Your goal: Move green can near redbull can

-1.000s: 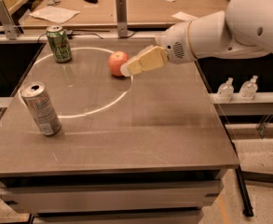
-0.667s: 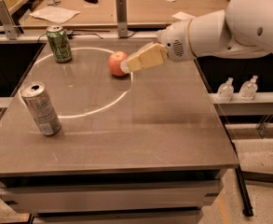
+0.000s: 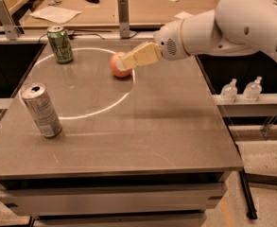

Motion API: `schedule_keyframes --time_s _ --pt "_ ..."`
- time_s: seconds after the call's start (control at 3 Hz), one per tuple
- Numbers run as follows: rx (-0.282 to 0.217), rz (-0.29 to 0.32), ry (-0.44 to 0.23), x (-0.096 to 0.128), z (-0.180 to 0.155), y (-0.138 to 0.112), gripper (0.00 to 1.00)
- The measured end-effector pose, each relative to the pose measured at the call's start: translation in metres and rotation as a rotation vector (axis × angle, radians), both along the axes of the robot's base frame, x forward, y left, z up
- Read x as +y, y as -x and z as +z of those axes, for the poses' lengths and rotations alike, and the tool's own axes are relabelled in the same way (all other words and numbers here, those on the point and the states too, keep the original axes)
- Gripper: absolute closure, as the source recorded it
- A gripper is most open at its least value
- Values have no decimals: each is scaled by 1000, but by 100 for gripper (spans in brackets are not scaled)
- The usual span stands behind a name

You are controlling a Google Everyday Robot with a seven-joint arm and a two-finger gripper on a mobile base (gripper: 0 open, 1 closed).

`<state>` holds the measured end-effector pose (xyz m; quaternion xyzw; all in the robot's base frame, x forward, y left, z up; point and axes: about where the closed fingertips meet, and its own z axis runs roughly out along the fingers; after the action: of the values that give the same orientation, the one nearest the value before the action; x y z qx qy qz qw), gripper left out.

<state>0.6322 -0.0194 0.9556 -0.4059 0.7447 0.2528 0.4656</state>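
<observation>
The green can (image 3: 60,44) stands upright at the table's far left corner. The redbull can (image 3: 41,110), tall and silver-grey, stands upright near the left edge, closer to the front. My gripper (image 3: 128,60) hangs over the far middle of the table, just in front of a red apple (image 3: 117,66), well to the right of the green can. It holds nothing that I can see.
The grey table (image 3: 142,126) bears a bright ring of light on its left half. Behind it is a wooden counter with a metal post (image 3: 124,11) and papers. Two small clear bottles (image 3: 242,90) stand on a shelf at the right.
My gripper and arm have drifted slightly left, toward the apple. The cans have not moved.
</observation>
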Motion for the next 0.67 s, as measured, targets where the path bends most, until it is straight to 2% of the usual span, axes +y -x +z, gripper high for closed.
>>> schedule_keyframes --time_s 0.33,0.67 --pt "-22 -16 0 17 -2 -37 0" --pt "-66 -6 2 40 2 -72 0"
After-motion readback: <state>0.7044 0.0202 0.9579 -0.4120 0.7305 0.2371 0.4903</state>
